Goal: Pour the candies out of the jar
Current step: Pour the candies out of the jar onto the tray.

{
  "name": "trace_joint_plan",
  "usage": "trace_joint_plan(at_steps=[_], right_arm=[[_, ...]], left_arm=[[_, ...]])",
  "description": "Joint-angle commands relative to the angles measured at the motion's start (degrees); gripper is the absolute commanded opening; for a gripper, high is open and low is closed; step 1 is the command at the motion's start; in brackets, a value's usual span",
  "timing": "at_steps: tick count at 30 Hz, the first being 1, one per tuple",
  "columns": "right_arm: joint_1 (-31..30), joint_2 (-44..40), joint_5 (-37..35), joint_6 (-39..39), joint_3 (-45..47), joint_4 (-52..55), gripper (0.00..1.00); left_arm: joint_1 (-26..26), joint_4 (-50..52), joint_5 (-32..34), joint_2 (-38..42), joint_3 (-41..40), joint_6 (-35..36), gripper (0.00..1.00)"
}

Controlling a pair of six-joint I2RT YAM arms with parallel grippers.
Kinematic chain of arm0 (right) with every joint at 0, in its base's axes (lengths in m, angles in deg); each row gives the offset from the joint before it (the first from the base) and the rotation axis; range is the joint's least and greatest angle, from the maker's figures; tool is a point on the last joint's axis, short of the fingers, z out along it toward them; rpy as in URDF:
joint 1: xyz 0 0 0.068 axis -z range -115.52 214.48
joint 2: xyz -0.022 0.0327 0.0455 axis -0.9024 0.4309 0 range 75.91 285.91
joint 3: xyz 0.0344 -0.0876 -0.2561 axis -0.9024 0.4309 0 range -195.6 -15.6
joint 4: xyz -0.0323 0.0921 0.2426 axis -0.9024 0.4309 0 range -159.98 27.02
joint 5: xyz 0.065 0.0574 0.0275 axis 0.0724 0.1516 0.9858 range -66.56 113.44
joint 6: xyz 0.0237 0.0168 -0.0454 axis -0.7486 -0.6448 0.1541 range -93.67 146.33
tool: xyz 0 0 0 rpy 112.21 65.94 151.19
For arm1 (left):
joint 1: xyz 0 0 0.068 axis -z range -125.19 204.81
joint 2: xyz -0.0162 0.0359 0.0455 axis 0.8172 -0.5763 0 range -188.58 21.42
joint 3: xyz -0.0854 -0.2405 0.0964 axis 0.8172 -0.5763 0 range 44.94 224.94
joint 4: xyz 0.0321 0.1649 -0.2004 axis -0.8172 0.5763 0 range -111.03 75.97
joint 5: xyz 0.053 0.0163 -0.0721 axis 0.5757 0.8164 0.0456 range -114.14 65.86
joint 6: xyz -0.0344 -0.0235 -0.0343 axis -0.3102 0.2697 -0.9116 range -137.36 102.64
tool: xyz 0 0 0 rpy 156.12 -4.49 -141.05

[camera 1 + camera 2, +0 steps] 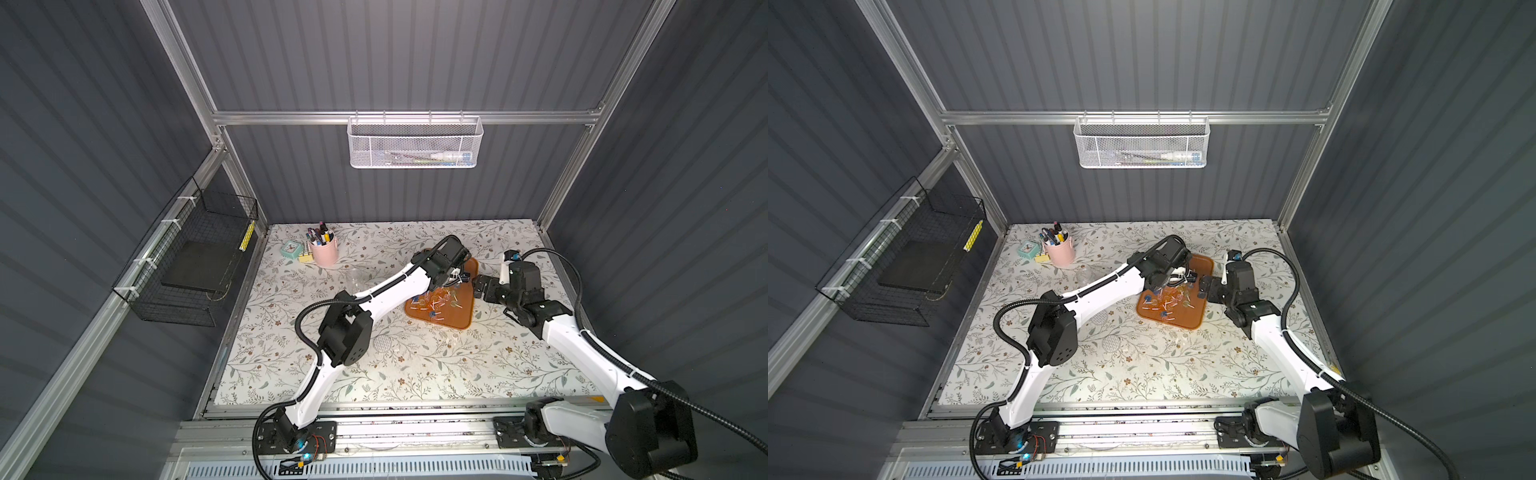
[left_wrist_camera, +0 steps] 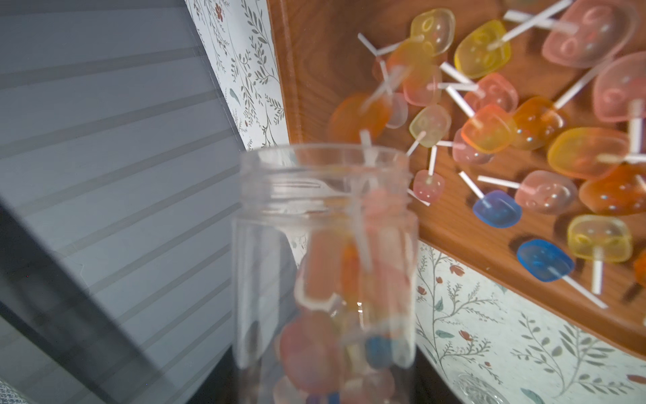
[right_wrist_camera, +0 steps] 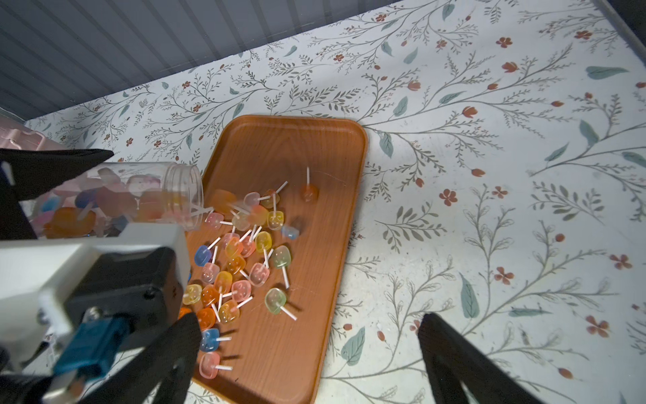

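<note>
Right wrist view: left claw (image 3: 82, 196) clamps the tilted jar (image 3: 174, 190), candies (image 3: 241, 266) spilling onto the tray (image 3: 297, 147). Right claw (image 3: 309, 323) gapes wide, empty.

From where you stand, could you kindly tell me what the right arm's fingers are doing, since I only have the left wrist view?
Observer: The right arm's fingers are spread wide beside the tray and hold nothing.
Operator: Thank you. Is there room left on the tray?
Observer: Yes. The candies are scattered from the mouth of the jar down to the tray's front edge, and the rest of the tray is mostly bare wood.
Operator: Is anything else nearby?
Observer: A pink cup of pens stands near the back wall, well apart from the tray.
</note>
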Motion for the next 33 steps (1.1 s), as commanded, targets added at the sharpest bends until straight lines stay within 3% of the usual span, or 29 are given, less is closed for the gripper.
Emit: trace_joint_plan(at_steps=[1,15,20,33], right_arm=[[0.34,-1.10,-0.95,0.35,0.81,1.12,0.98],[0.78,-1.79,-0.84,0.35,1.48,1.05,0.98],[0.96,-2.25,-1.00,0.27,1.88,1.11,0.98],[1.04,-2.92,-0.43,-0.35,2.40,0.93,0.98]], left_arm=[[0.58,2.02,-3.24,-1.68,0.25,8.92,0.00],[1.28,1.68,-3.42,-0.76,-3.08,8.62,0.00],[2.36,-1.21,-2.98,1.59,-9.88,10.97,0.00],[2.90,-2.58,-2.06,3.32,-10.94,16.71,0.00]])
